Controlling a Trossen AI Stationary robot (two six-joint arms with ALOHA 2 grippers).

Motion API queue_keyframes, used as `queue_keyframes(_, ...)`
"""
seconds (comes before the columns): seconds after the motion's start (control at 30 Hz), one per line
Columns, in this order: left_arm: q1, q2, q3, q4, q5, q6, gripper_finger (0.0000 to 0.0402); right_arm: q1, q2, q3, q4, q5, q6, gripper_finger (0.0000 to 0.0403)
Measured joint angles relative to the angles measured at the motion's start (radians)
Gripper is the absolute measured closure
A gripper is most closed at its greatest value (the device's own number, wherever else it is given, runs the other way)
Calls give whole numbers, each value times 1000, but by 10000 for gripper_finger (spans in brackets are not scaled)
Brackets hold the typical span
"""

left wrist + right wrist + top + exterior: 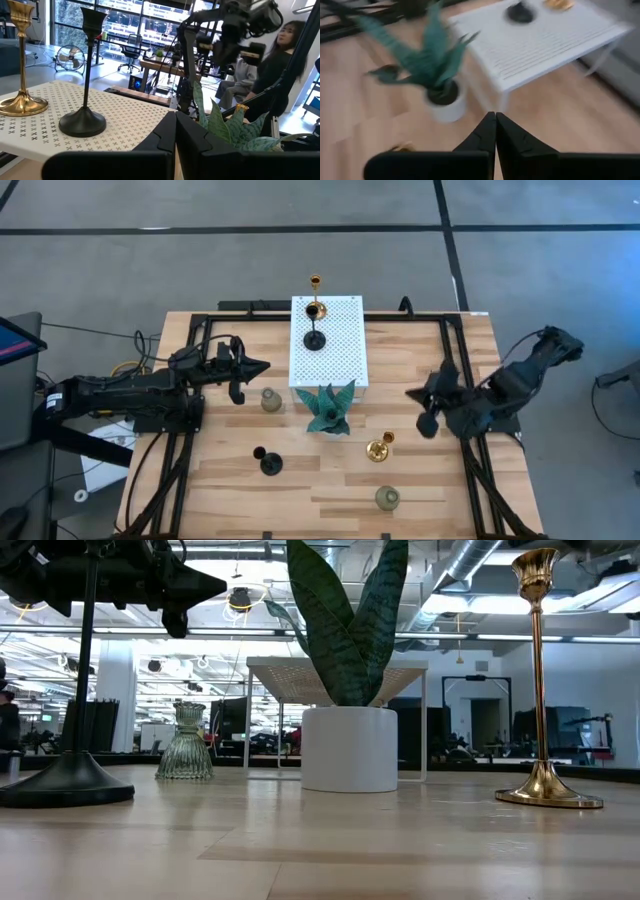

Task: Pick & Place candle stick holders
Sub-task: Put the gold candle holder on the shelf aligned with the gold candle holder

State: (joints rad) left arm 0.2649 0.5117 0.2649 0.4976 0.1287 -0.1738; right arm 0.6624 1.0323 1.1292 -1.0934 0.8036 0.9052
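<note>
A slim gold holder (315,283) and a black holder (315,330) stand upright on a white perforated stand (340,355) at the far middle; both also show in the left wrist view (21,65) (85,90). On the table stand a grey-green glass holder (270,399), a black holder (268,462), a gold holder (381,446) and a second grey-green holder (387,498). My left gripper (262,367) is shut and empty, above the table left of the stand. My right gripper (412,393) is shut and empty, right of the plant.
A teal-leaved plant in a white pot (328,408) stands at the table's middle, just near of the stand. A person (280,50) sits beyond the table. Bare wood lies along the near edge and between the two arms' sides.
</note>
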Motion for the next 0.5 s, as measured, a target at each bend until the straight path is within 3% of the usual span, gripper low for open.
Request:
queue_keyframes(0.27,0,0,0,0,0,0,394,133,48,-92,235,-129,69,403)
queue_keyframes(0.5,0,0,0,0,0,-15,394,207,140,-134,264,-270,120,403)
